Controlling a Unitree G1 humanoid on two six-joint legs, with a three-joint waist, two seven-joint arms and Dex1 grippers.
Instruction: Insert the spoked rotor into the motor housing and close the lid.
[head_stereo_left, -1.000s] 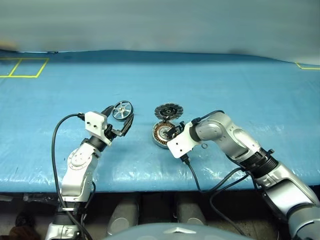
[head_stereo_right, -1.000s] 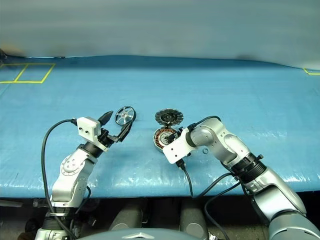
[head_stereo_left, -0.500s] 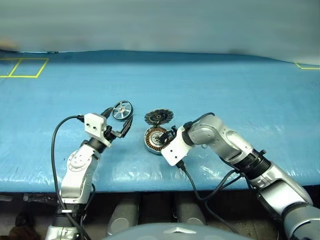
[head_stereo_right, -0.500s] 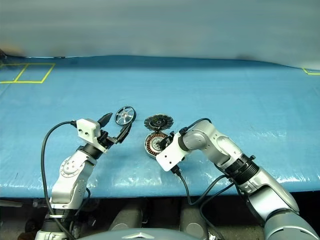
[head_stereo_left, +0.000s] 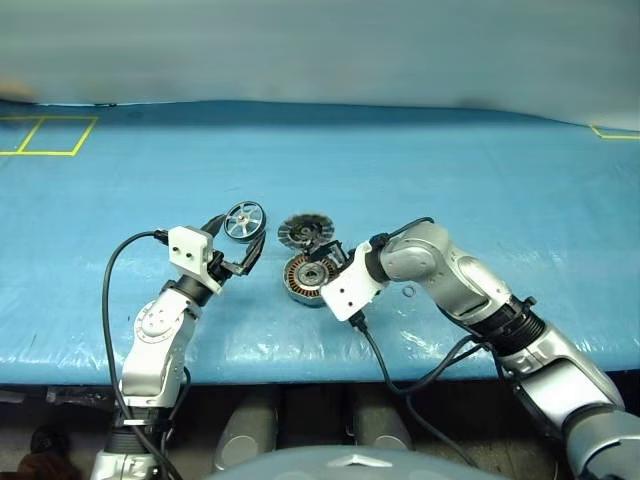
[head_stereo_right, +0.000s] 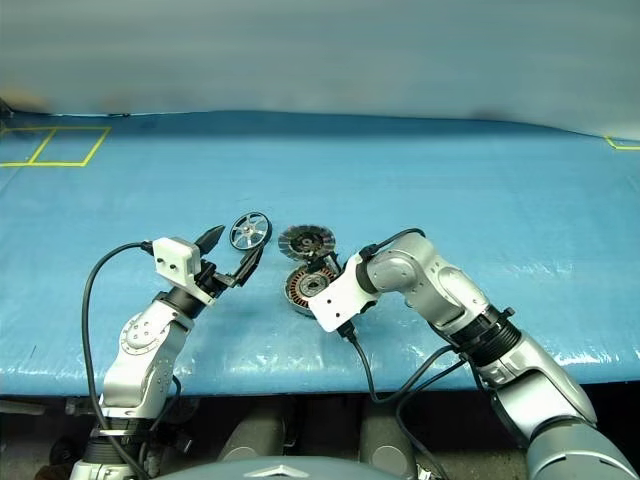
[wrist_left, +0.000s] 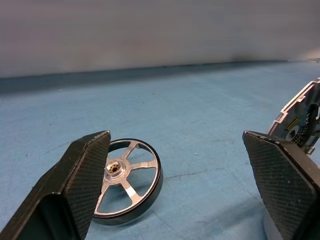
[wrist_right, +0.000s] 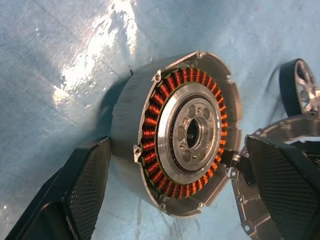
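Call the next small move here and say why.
Probably draw the right gripper back from the housing; the spoked rotor lies on the blue mat by one of the left gripper's open fingers. The motor housing sits windings up, lid swung open, and the right gripper is open around the housing, not holding it.

Bright glare, perhaps blurred background

motor housing (head_stereo_left: 305, 277) and lid (head_stereo_left: 303, 232) dragged left, right gripper (wrist_right: 175, 200) jaws opened
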